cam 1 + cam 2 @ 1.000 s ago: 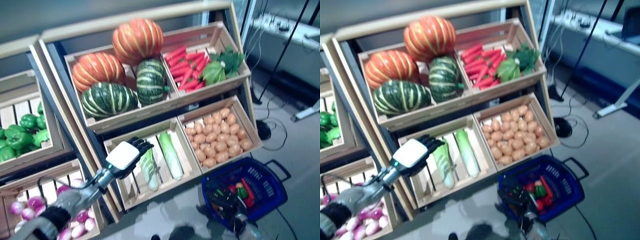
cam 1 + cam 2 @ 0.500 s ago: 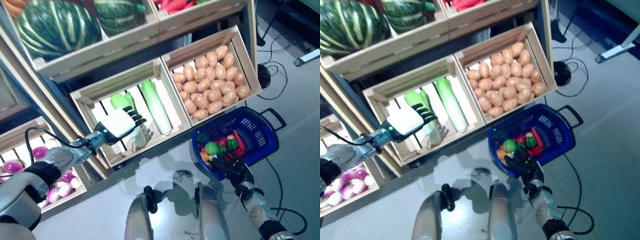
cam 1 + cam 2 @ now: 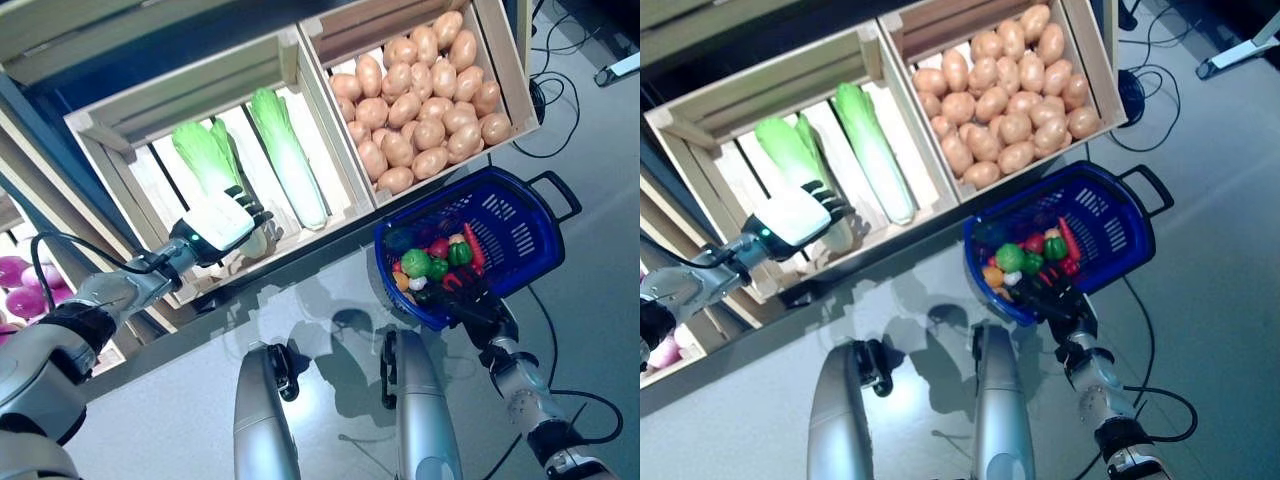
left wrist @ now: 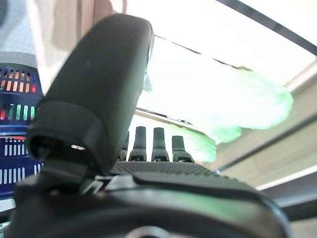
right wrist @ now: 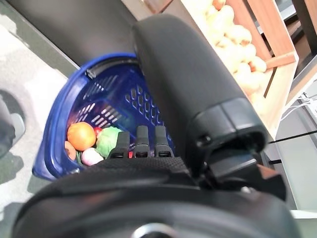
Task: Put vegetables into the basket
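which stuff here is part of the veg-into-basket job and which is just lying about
Job:
- blue basket, already holding vegetables
- cabbage under the left hand
- second cabbage in the same crate
- right hand at the basket's rim

Lying about:
- potatoes in the neighbouring crate
- purple onions
- floor cables

Wooden display stand [image 3: 330, 232] on a grey floor [image 3: 150, 420]. Its lower tier carried two slatted crates side by side. The left crate [image 3: 110, 135] held two pale green Chinese cabbages [image 3: 285, 155] lying lengthwise, leafy ends toward the back. The right crate [image 3: 515, 85] was filled with a heap of brown potatoes [image 3: 425, 105]. A blue plastic basket [image 3: 520, 225] stood on the floor just in front of the potato crate, holding mixed vegetables. Black cables [image 3: 575, 120] trailed over the floor beside the stand.
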Motion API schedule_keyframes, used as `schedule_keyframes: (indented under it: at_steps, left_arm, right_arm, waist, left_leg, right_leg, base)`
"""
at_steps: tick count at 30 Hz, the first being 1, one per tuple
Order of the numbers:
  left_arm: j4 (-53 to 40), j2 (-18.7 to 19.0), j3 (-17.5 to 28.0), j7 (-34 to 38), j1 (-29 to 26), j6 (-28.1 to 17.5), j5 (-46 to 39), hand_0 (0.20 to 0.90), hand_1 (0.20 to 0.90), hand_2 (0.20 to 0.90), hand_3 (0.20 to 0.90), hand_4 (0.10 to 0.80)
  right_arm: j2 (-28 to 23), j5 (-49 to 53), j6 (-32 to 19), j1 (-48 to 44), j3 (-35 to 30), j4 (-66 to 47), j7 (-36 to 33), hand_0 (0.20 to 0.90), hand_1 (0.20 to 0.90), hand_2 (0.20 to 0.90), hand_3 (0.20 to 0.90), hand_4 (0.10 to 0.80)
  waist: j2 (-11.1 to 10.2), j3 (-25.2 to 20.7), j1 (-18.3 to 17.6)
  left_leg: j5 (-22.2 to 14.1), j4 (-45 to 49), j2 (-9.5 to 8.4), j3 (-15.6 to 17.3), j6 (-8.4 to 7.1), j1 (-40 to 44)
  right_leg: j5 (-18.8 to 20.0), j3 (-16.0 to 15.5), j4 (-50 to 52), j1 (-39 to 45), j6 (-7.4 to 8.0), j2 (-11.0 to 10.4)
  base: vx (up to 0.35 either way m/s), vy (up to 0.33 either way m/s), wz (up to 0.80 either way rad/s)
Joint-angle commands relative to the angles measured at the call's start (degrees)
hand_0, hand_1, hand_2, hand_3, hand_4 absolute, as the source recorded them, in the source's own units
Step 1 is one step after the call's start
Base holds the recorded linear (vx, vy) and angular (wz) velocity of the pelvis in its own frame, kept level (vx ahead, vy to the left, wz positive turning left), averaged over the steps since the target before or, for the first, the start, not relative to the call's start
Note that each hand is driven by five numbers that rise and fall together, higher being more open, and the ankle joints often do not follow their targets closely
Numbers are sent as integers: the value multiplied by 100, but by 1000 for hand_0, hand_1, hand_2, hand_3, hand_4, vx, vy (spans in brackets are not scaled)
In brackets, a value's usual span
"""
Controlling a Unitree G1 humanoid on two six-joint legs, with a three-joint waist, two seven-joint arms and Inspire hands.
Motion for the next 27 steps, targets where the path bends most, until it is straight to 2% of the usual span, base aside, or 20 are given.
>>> schedule_keyframes:
  at_steps: [1,11,17,19,21,27]
  left_arm:
    - [312,306,182,-83,-794,514,-256,900,900,900,900,800]
    - [573,355,-179,-289,-1144,463,321,900,900,900,900,800]
    - [662,383,-324,-873,-1269,372,553,900,900,900,900,800]
    - [694,419,-356,-1127,-1311,439,448,900,900,900,900,800]
    - [722,470,-391,-1520,-1350,732,212,900,900,900,900,800]
    - [760,511,-222,-1633,-1195,830,201,900,900,900,900,800]
  right_arm:
    - [-403,422,-207,-118,-459,-438,221,900,900,900,900,800]
    - [-636,684,-78,-231,-593,-621,-40,900,900,900,900,800]
    - [-776,658,-113,-249,-656,-818,-3,900,900,900,900,800]
    - [-828,713,-122,-302,-649,-901,0,900,900,900,900,800]
    - [-877,808,-117,-331,-654,-1078,41,900,900,900,900,800]
    - [-788,738,-108,-220,-748,-1329,232,900,900,900,900,800]
  waist:
    - [95,-336,-130]
    - [45,-260,-160]
    - [24,-211,-142]
    - [20,-177,-134]
    - [10,-134,-135]
    - [9,-164,-118]
  left_leg:
    - [-1086,549,287,-432,-342,38]
    - [-1213,1265,423,-684,-345,-1062]
    - [-1208,1537,534,-739,-363,-1509]
    - [-1200,1586,553,-754,-362,-1599]
    - [-1194,1656,574,-787,-351,-1728]
    - [-1186,1724,597,-807,-341,-1823]
  right_leg:
    - [687,121,-450,-185,392,-323]
    - [494,303,555,-1316,441,-220]
    - [475,353,868,-1751,472,-236]
    - [470,366,936,-1838,479,-239]
    - [456,400,1030,-1952,492,-243]
    - [436,397,1108,-2046,516,-296]
  base:
    - [-48,-22,-8]
    - [-20,7,-7]
    - [8,3,-7]
    - [-33,17,-11]
    - [-37,11,-6]
    - [-2,0,-1]
